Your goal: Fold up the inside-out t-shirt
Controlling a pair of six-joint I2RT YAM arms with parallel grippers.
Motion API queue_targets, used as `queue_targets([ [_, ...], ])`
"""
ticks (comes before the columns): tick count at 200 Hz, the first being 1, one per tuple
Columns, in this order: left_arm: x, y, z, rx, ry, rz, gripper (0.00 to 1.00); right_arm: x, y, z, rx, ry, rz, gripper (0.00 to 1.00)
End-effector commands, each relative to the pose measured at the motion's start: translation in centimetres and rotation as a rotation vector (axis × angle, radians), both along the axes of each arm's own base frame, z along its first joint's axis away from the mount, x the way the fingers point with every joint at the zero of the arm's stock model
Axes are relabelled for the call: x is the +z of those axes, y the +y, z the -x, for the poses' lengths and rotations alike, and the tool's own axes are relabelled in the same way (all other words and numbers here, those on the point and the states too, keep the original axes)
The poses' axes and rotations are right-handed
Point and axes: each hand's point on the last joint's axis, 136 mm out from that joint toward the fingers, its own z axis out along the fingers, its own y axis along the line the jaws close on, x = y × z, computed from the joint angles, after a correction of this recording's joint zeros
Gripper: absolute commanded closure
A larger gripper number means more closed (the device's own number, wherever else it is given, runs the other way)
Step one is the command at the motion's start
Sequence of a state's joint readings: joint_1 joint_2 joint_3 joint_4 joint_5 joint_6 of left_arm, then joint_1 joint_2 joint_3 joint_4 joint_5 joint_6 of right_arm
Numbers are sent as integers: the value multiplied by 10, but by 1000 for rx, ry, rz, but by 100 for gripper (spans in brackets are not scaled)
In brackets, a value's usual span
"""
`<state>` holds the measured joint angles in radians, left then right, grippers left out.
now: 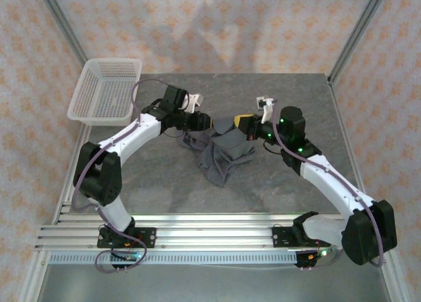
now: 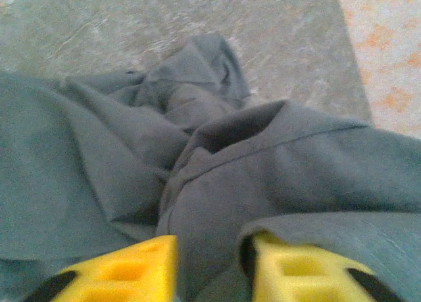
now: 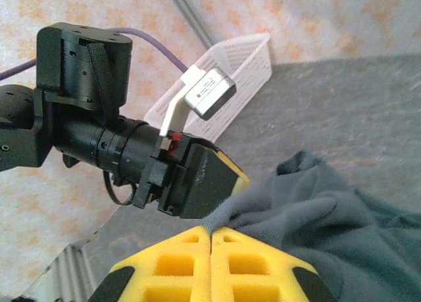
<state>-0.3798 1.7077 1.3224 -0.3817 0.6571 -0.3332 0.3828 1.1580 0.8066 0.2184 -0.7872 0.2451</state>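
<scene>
The inside-out t-shirt [image 1: 220, 154] is a dark grey bunched heap in the middle of the table. Both grippers are at its far edge. My left gripper [image 1: 205, 123] comes in from the left, and in its wrist view the left gripper [image 2: 214, 246] stands open, its yellow fingers [image 2: 131, 269] apart. T-shirt cloth [image 2: 263, 170] lies in the gap, and a fold is draped over the right finger. My right gripper [image 1: 245, 124] comes in from the right. In its wrist view the right gripper [image 3: 210, 229] is shut, pinching a seamed edge of the t-shirt [image 3: 342, 229] at its tips.
A white mesh basket [image 1: 105, 91] stands at the table's far left corner, also behind the left arm's wrist [image 3: 99, 137]. The two grippers are a clear gap apart. Bare grey tabletop [image 1: 164, 177] surrounds the heap. Metal frame posts rise at the back corners.
</scene>
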Motion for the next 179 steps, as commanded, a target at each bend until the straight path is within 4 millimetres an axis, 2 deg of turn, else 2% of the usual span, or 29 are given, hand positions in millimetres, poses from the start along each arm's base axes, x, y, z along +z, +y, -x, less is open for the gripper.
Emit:
queue_targets([
  [1, 16, 32, 5, 35, -142, -174, 57, 13, 9, 8, 81, -6, -61, 100],
  [13, 25, 45, 11, 14, -217, -251, 53, 10, 8, 5, 70, -7, -46, 100],
  [30, 32, 51, 26, -75, -328, -360, 49, 9, 8, 5, 72, -2, -31, 100],
  [39, 32, 49, 36, -156, -387, -412, 46, 10, 8, 5, 73, -3, -28, 100],
  [41, 32, 48, 38, -173, -399, -425, 46, 4, 9, 2, 73, 12, -21, 100],
  [48, 31, 45, 45, -241, -447, -477, 45, 2, 9, 1, 73, 20, -17, 100],
  [71, 22, 29, 64, -469, -657, -673, 47, 1, 10, 0, 76, 29, -12, 100],
  [87, 17, 28, 64, -514, -821, -809, 49, 3, 9, 0, 74, 26, -13, 100],
  [105, 18, 27, 58, -501, -928, -844, 49, 3, 9, 0, 71, 30, -8, 100],
  [126, 24, 19, 48, -459, -997, -823, 48, 4, 9, 1, 75, 32, -9, 100],
  [154, 47, 6, 32, -346, -1115, -757, 45, 1, 10, 0, 77, 50, -4, 100],
  [179, 52, -6, 24, -347, -1149, -718, 42, 5, 9, 0, 73, 49, -7, 100],
])
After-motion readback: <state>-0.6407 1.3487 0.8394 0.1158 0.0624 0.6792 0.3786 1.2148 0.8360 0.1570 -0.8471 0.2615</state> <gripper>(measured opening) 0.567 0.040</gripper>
